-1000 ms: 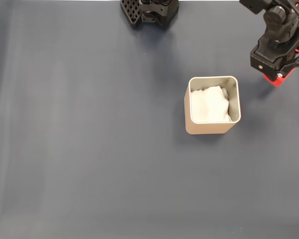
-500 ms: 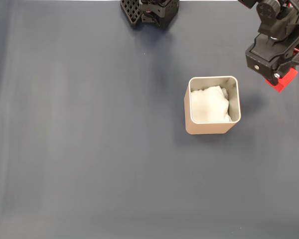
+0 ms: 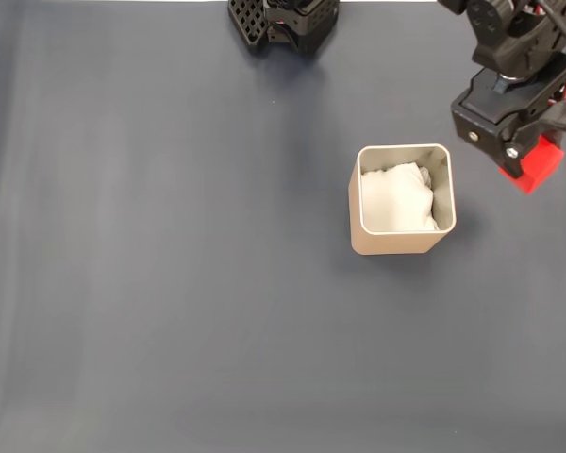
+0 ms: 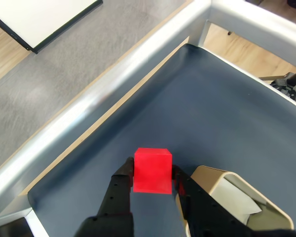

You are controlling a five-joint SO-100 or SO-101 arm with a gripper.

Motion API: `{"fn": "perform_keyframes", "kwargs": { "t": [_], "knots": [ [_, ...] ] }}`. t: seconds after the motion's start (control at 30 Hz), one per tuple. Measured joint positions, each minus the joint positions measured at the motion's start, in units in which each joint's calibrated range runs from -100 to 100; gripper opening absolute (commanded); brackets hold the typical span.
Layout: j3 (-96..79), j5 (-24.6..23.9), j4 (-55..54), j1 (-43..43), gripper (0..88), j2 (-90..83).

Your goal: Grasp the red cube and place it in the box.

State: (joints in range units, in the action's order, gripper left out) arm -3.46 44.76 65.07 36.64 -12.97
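— What was seen of the table (image 3: pixel 170 283) and the room?
— A dark blue-grey mat was spread over it; in the wrist view a metal rail (image 4: pixel 138 59), grey carpet and wooden floor were seen beyond.
— And the tool (image 4: pixel 153 174)?
— It was clamped on the red cube (image 4: pixel 152 170), which was held above the mat at the fixed view's upper right, just right of the box (image 3: pixel 401 241).

Box (image 3: pixel 402 241): on table (image 3: pixel 170 283), right of centre in the fixed view. Padding (image 3: pixel 394 198): inside box. Cube (image 3: pixel 536 163): between gripper (image 3: pixel 526 162) fingers, just right of box, apart from it.
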Motion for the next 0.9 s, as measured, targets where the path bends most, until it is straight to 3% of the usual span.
{"fn": "perform_keyframes", "kwargs": {
  "t": [0.9],
  "knots": [
    [-5.5,0.0,3.7,-11.4,0.3,-9.0]
  ]
}}
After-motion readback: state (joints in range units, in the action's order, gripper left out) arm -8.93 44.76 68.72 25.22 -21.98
